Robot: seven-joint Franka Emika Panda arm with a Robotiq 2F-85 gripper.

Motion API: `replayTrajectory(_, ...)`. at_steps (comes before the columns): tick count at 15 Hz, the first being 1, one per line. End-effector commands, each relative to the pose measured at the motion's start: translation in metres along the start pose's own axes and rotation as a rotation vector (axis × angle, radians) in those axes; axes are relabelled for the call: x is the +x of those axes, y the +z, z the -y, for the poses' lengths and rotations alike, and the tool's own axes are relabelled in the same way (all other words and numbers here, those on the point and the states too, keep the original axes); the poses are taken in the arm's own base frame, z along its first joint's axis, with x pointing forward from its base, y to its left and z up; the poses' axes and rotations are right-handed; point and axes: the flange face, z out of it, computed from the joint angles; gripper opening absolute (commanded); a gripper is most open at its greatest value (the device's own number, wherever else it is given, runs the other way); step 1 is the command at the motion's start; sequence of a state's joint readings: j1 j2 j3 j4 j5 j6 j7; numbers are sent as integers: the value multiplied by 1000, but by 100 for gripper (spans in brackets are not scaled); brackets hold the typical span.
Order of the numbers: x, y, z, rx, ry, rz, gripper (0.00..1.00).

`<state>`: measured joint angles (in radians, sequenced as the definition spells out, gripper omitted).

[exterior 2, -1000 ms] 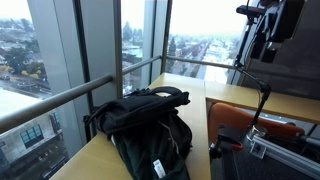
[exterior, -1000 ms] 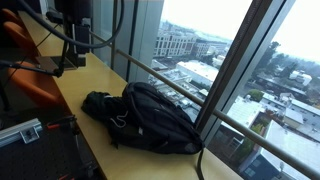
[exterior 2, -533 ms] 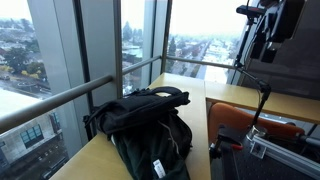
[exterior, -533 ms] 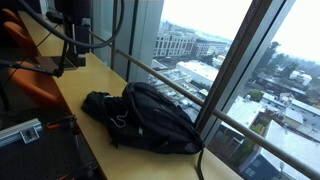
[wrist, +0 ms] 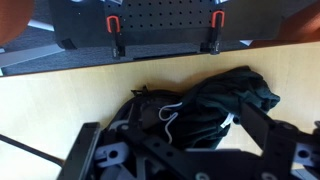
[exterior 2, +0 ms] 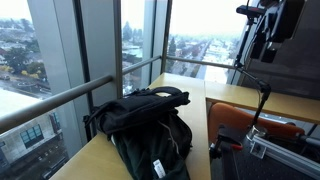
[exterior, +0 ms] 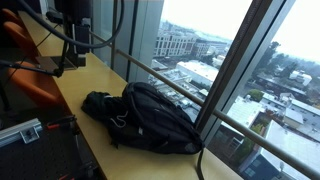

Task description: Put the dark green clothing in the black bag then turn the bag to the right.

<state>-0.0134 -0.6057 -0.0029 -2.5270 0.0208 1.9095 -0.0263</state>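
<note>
The black bag [exterior: 155, 120] lies on its side on the wooden table by the window; it shows in both exterior views [exterior 2: 140, 130] and in the wrist view [wrist: 185, 120]. The dark green clothing [exterior: 95, 103] lies bunched at the bag's end, touching it, also in an exterior view [exterior 2: 172, 95] and in the wrist view [wrist: 258, 92]. A white cord [wrist: 170, 115] lies on the bag. My gripper [wrist: 180, 152] hangs high above the bag, open and empty, its fingers [wrist: 85, 150] wide apart. The arm [exterior 2: 265, 30] reaches in from the side away from the window.
A glass window wall with a metal rail [exterior: 180, 90] runs along the table [wrist: 60, 100]. Orange chairs [exterior: 35, 85] and a black perforated board with red clamps [wrist: 160, 20] sit on the other side. A cable [exterior 2: 262, 100] hangs near the arm.
</note>
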Motion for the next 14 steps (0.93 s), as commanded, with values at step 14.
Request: replayTrajectory(14, 22, 4, 155, -24, -133, -66, 100)
